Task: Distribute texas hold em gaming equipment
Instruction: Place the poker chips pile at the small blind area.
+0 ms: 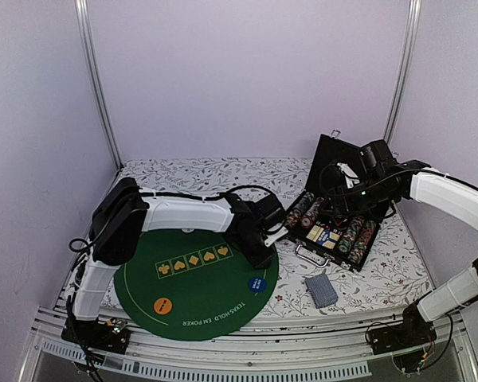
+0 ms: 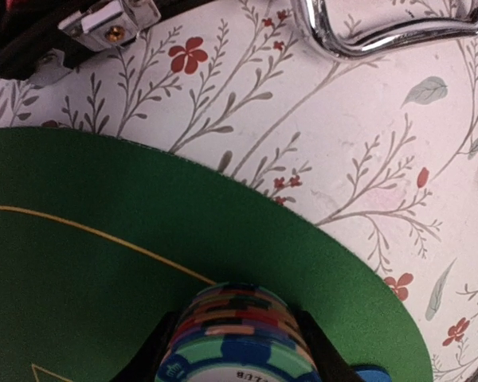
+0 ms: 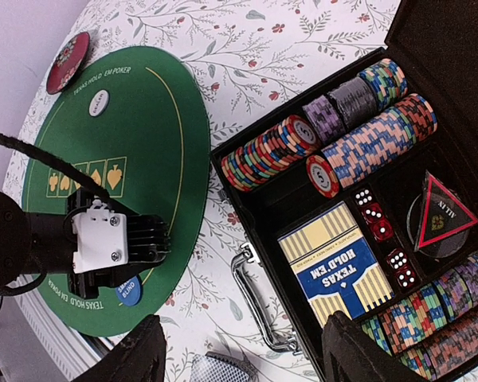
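Left fingers (image 2: 153, 360): clamped on chip stack (image 2: 239, 330) over mat (image 2: 103, 270) edge.
Right fingers (image 3: 129, 360): spread, empty, above case (image 1: 331, 157).
Done: blue button (image 1: 257, 283), orange button (image 1: 164, 305) on mat.
Pending: most chips (image 3: 366, 147) in case.

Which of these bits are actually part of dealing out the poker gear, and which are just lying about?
Part of the job: gripped chip stack, chips in the case, blue button, orange button, white button, loose cards.

Just lying about: dark red disc, dice, case, floral cloth.
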Motion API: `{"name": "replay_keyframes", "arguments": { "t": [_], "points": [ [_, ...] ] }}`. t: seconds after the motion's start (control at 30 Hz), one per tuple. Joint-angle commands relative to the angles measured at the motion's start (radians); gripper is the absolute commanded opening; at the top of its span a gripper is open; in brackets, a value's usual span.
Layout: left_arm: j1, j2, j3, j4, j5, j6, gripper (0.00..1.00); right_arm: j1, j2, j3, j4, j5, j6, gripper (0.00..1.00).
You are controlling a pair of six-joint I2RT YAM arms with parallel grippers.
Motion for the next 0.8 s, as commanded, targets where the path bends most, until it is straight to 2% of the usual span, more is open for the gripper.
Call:
{"name": "replay_keyframes", "arguments": {
  "t": [0.0,0.1,0.17,0.43,0.77],
  "points": [
    [-0.019,0.026,0.028,-0.063,-0.007,0.000,0.05,-0.005,-0.024,-0.011,-0.004,-0.015,-0.007,0.69],
    [-0.019,0.034,0.020,-0.027,-0.014,0.003,0.24,-0.005,-0.032,-0.010,-0.005,-0.017,-0.009,0.69],
    [-0.020,0.033,0.006,-0.003,-0.034,0.006,0.31,-0.004,-0.038,-0.009,-0.005,-0.017,-0.009,0.69],
    [-0.020,0.040,-0.027,0.041,-0.074,0.033,0.43,-0.004,-0.046,-0.002,-0.009,-0.019,-0.010,0.69],
    [-0.019,0.032,-0.044,0.055,-0.068,0.045,0.53,-0.005,-0.041,0.012,-0.015,-0.036,-0.011,0.69]
  ]
}}
